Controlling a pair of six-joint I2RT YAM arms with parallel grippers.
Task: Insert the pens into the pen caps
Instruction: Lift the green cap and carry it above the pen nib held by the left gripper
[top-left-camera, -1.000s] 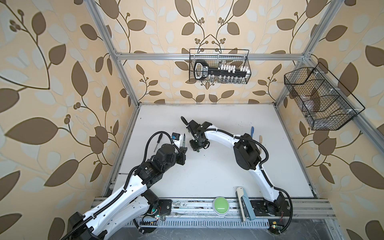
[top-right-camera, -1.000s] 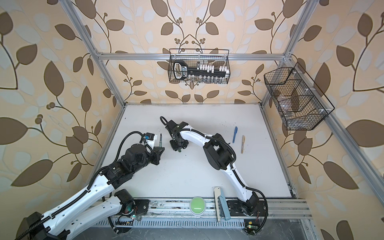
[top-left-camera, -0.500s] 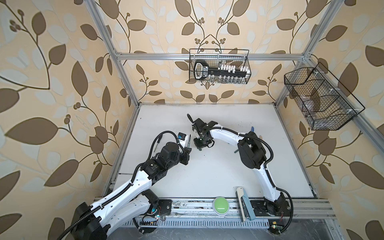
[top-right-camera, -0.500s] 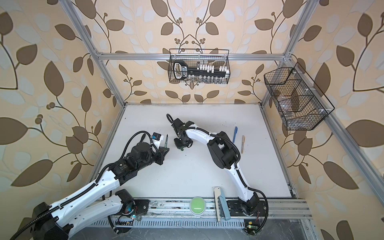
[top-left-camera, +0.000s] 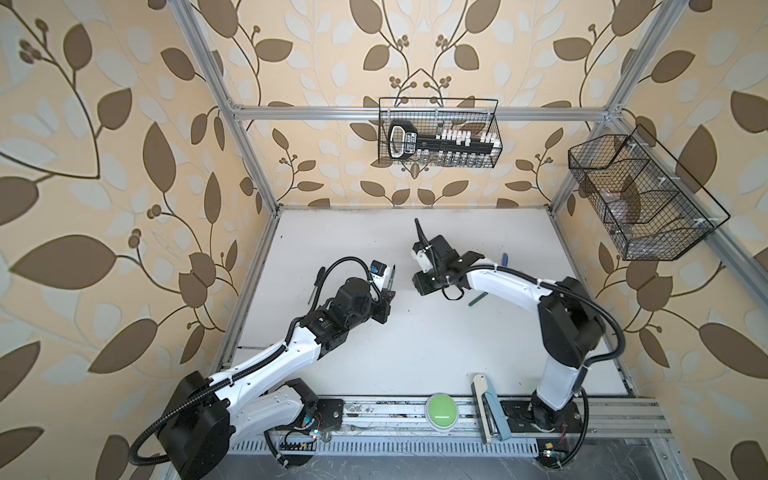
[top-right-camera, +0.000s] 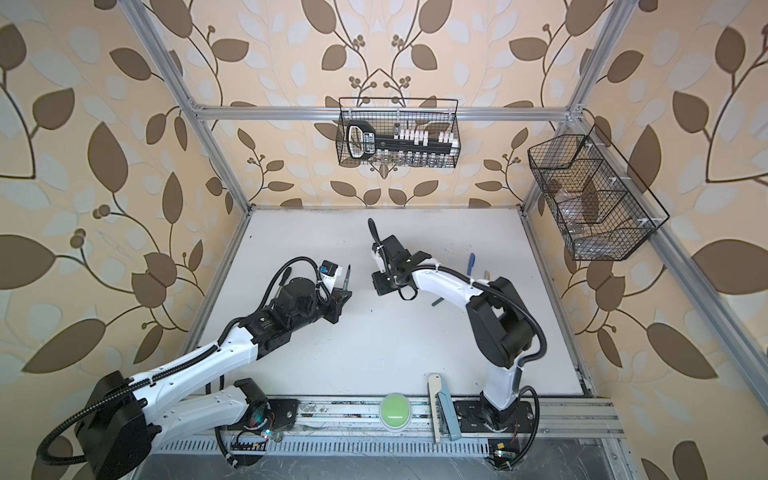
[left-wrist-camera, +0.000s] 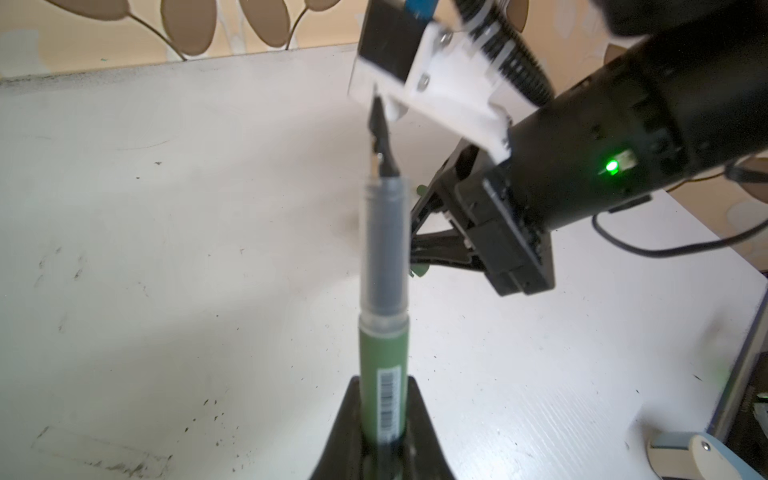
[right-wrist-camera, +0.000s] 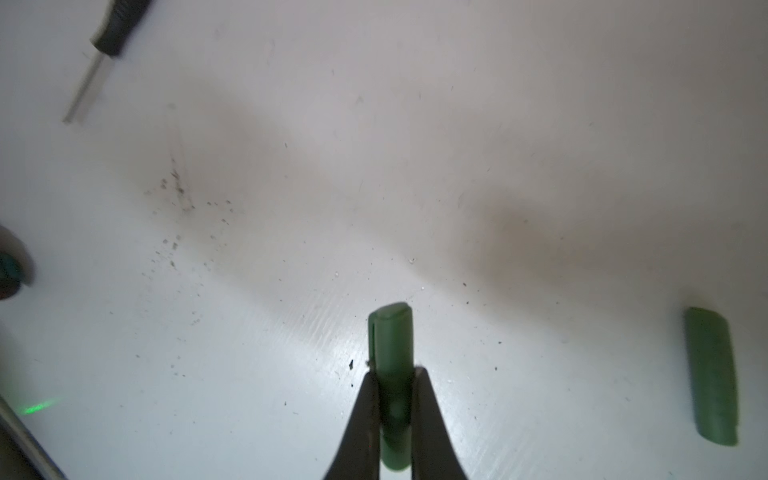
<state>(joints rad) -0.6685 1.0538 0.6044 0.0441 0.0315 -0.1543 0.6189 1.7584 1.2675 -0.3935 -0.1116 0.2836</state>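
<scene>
left claw (left-wrist-camera: 383, 384): clamping the dark green pen (left-wrist-camera: 383, 266) low on the barrel, by the barcode. The jaws are standing narrow and the dark tip (left-wrist-camera: 381, 145) is pointing away, free.
right claw (right-wrist-camera: 395, 378): pinching a green cap (right-wrist-camera: 390, 336) across its body with the jaws nearly together. Roughly half the cap is sticking out past the fingertips.
where: both parts are hanging above the table (top-left-camera: 415, 353), mid-field. Pen tip and cap are sitting near each other but apart, not yet mated.
rest of set: a second green cap (right-wrist-camera: 710, 374) is lying flat near the right claw. A second green pen (top-left-camera: 478, 299) is lying just beside the right forearm. The blue pen (top-right-camera: 471, 262) and beige pen (top-right-camera: 487, 275) are lying toward the right arm's side wall. I'm not seeing the other caps.
handling: I'm judging both as light, stiff, smooth round plastic, likely twisting in the pads under push. The tip is looking delicate and would be inking anything it touches.
hold: the low barrel grip is leaving a long lever, so I'm expecting tilt under insertion load. I cannot tell which cap end is the mouth.
edges: a screwdriver (top-left-camera: 316, 284) is lying by the left table edge, clear of the meeting spot.
room: open bare table is showing between the arms, giving plenty of space for lining up.
</scene>
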